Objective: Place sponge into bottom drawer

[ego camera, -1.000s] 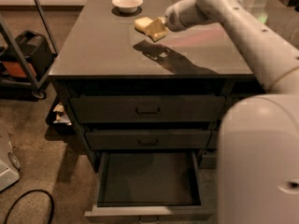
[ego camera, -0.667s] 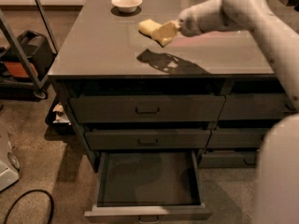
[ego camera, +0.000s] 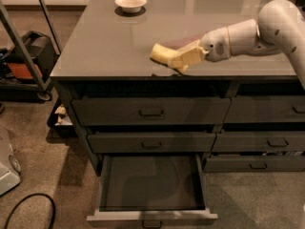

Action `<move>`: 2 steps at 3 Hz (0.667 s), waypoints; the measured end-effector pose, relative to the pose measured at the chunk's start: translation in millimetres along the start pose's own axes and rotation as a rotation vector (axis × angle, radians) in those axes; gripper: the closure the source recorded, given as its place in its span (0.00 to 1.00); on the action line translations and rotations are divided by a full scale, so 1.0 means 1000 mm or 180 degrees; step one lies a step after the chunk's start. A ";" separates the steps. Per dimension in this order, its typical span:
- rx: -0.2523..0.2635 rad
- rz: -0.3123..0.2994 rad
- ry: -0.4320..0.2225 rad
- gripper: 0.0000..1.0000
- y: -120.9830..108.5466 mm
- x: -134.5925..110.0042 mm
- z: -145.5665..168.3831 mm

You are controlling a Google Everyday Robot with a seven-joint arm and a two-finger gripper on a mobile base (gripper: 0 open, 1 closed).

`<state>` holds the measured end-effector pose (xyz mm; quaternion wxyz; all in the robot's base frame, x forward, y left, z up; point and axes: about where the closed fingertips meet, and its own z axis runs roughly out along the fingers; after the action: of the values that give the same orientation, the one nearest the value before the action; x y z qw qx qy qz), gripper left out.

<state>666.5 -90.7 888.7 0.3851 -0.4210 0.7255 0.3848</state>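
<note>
The pale yellow sponge is held in my gripper, whose cream fingers are shut on its right end. It hangs in the air over the front part of the counter, near its front edge. The bottom drawer of the wide stack is pulled open below, dark grey and empty inside, its handle at the lower edge of the view. The sponge is above and slightly right of the drawer's middle. My arm reaches in from the right.
A white bowl stands at the back of the counter. Two shut drawers sit above the open one, and a narrower stack lies to the right. A cart and a black cable are on the left floor.
My gripper has carried the sponge from the middle of the counter toward its front edge. The arm has moved, so it now fills less of the right side.
</note>
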 end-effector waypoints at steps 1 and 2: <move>-0.0619 -0.0139 0.0135 1.00 0.035 0.041 0.002; -0.0798 -0.0168 0.0239 1.00 0.048 0.050 0.000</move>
<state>605.2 -89.1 855.9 0.3120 -0.4989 0.6743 0.4462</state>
